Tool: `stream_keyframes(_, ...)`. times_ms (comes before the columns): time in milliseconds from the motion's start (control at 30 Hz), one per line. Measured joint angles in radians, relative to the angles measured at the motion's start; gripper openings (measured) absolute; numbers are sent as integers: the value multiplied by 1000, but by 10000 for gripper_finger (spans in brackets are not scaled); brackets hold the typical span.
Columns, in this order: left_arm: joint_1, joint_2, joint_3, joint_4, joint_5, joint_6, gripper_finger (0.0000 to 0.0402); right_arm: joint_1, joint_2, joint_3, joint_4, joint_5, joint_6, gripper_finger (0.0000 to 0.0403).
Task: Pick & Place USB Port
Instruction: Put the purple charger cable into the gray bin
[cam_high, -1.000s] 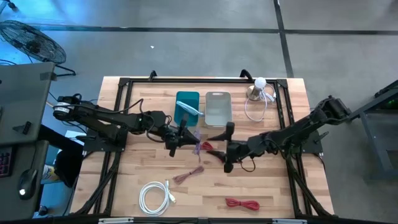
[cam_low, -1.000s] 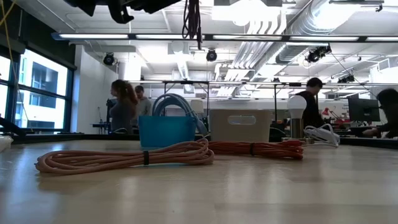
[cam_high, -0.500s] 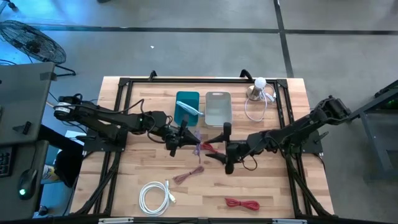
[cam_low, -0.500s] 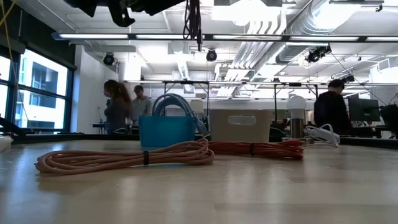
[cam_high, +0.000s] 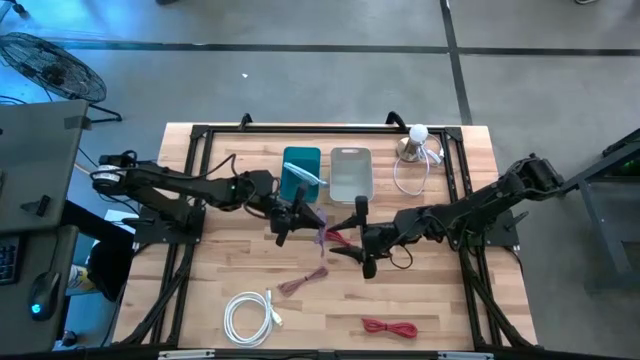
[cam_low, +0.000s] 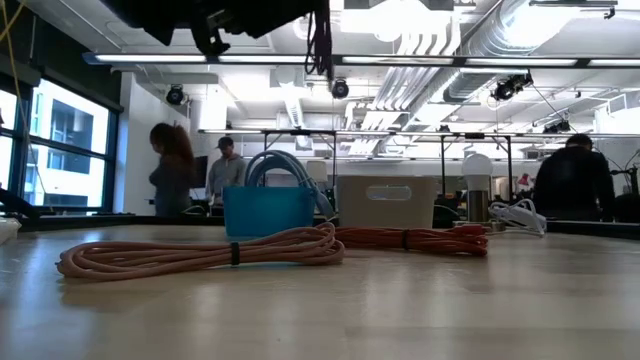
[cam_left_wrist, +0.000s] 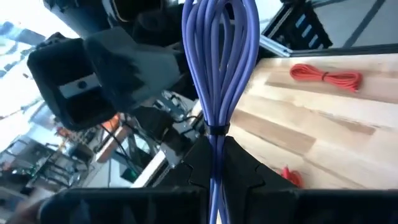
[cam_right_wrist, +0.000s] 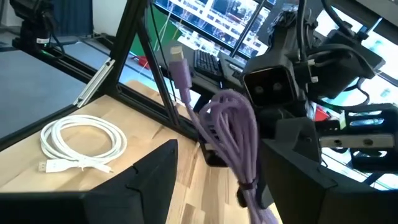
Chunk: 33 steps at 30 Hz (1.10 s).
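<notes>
Two grippers meet over the middle of the table, and the left gripper (cam_high: 296, 218) has its fingers pinched tight on a bundled purple USB cable (cam_left_wrist: 219, 68), gripping right at the little tie that binds the loops. So the coil hangs clear of the wood, held up where the other arm can reach it. It looks like a hand-over, or a lift toward the bins.

Right gripper (cam_right_wrist: 214, 168) sits just beside it, fingers spread wide, and the purple bundle shows between them in its own camera, plug end (cam_right_wrist: 178, 62) sticking out, not yet clamped.

Moving outward: the cable is smooth, rubbery, folded into long narrow loops. Just behind stand a teal bin (cam_high: 301, 171), already holding a pale blue cable, and a pale translucent bin (cam_high: 350, 173), plausible drop spots. On the slatted wooden tabletop (cam_high: 440, 300) lie a white cable coil (cam_high: 246, 316), a pinkish cable (cam_high: 304, 280) and a red cable (cam_high: 391, 326), the last two tied, well apart.
</notes>
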<state>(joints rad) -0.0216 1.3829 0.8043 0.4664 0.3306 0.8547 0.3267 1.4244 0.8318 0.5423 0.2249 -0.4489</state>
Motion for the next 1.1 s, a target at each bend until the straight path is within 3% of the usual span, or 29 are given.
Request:
stream_keyframes(367, 2, 2, 0, 29, 37, 9, 10, -36, 3, 0, -6, -71, 4, 220)
stream_keyframes(700, 3, 83, 0, 114, 58, 8, 10, -53, 4, -1, 8, -120, 27, 220)
stream_keyframes(1100, 3, 84, 0, 120, 61, 11, 10, -68, 134, 83, -9, -181, 18, 220)
